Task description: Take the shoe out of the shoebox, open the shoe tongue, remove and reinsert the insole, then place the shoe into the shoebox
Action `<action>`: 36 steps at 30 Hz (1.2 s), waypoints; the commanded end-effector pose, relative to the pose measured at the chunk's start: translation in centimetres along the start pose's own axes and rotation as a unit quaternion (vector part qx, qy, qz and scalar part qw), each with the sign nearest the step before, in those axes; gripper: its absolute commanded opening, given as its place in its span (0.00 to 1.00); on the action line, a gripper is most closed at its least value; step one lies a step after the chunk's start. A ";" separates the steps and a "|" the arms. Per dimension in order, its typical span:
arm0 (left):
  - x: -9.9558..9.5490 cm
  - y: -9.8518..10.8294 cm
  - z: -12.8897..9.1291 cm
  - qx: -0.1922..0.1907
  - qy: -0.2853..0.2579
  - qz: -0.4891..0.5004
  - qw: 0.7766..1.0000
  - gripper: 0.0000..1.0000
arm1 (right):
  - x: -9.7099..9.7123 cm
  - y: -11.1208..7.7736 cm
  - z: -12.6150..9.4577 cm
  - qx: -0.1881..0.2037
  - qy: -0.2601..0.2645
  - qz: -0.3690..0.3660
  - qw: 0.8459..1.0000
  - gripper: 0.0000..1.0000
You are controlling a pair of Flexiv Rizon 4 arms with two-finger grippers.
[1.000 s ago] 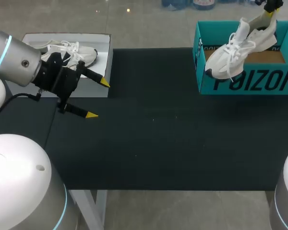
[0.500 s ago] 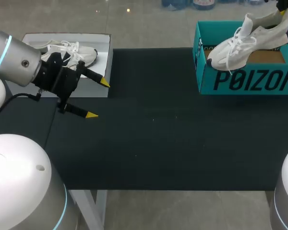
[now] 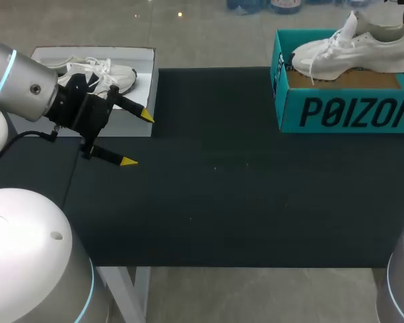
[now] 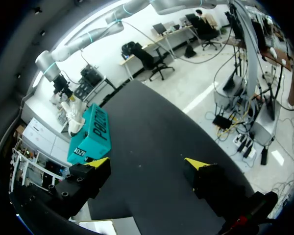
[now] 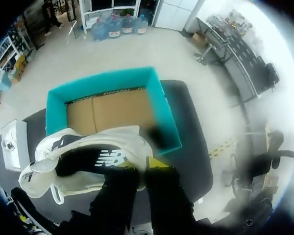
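Observation:
A white shoe (image 3: 353, 52) lies level over the open teal shoebox (image 3: 343, 111) at the table's far right. My right gripper (image 5: 144, 169) is shut on the shoe's heel collar, with the shoe (image 5: 83, 164) spread under its fingers and the box's cardboard floor (image 5: 110, 110) below. My left gripper (image 3: 137, 138) hangs open and empty over the table's left side, far from the box. From the left wrist, the left gripper (image 4: 147, 162) points across the black table toward the shoebox (image 4: 90, 136) and the held shoe (image 4: 72, 116).
A second white shoe (image 3: 94, 73) rests on a white tray (image 3: 141, 101) at the far left corner, just behind my left gripper. The black table top (image 3: 229, 188) stretches between the two arms.
The shoe hung toe-down in front of the box's near wall a second ago. The right gripper carried it back and to the right, and it swung level over the box. The left arm stayed still.

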State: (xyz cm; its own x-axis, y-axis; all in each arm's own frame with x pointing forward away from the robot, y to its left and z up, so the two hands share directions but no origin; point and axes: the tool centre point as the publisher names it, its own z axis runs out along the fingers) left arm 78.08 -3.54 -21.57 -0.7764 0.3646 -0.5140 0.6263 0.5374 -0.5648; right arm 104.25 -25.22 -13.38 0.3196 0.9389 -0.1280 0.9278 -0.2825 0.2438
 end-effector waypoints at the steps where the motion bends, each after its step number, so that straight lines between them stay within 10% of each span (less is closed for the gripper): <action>1: 0.0 -0.1 0.0 -0.002 0.001 0.000 1.000 1.00 | -0.5 1.8 0.7 0.021 0.017 0.021 0.999 0.00; 36: 0.0 -0.1 0.0 -0.002 0.001 0.000 1.000 1.00 | -1.9 1.8 7.4 0.002 0.036 0.026 0.999 0.00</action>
State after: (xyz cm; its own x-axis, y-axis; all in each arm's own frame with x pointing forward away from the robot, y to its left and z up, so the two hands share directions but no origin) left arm 78.08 -3.54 -21.57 -0.7764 0.3646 -0.5140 0.6263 0.5374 -0.5648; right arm 106.61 -28.98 -19.59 0.3526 0.9344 -0.0516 0.9121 -0.3308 0.2422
